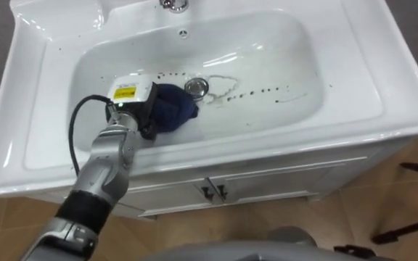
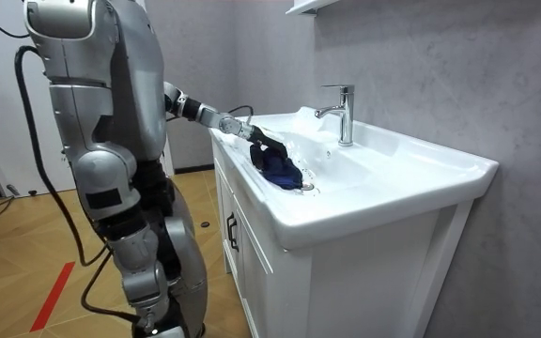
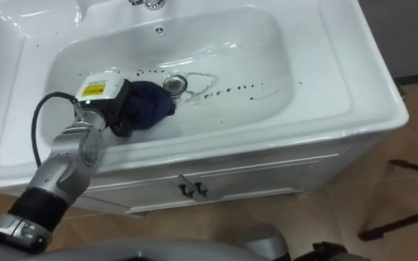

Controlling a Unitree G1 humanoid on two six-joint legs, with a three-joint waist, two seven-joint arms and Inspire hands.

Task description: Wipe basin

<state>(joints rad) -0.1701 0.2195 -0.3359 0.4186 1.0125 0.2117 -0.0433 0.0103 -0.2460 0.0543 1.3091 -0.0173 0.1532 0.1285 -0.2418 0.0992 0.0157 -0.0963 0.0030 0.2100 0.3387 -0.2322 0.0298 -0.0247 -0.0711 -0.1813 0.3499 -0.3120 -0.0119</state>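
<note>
The robot is standing at the front of a white basin [image 1: 339, 80] set on a white cupboard [image 1: 267, 185], and it is reaching its left arm over the front rim and down into the bowl. The left hand [image 1: 131, 94] is lying against the bowl's left slope, with a bunched dark blue cloth [image 1: 174, 105] directly ahead of it. The cloth is sitting on the bottom of the bowl, touching or almost touching the drain [image 1: 197, 88] on the drain's left side. The fingers are buried in the cloth, so I cannot tell whether they are gripping it or only pressing on it. A trail of small dark specks [image 1: 256, 93] is running from the drain toward the right of the bowl, well clear of the cloth, so the wiping appears to be far from done. The tap [image 2: 344, 113] is standing at the back, apart from the hand.

Several things could be going wrong from here. The cloth is wadded rather than spread, so a sweep to the right may be covering only a narrow strip and leaving specks on either side. The bowl looks glossy and possibly wet, so if the hold is loose, the hand may be sliding off and leaving the cloth behind. Dragging straight across the drain risks snagging the fabric on the raised stopper. Reaching toward the far specks may also be pressing the forearm against the front rim.
</note>
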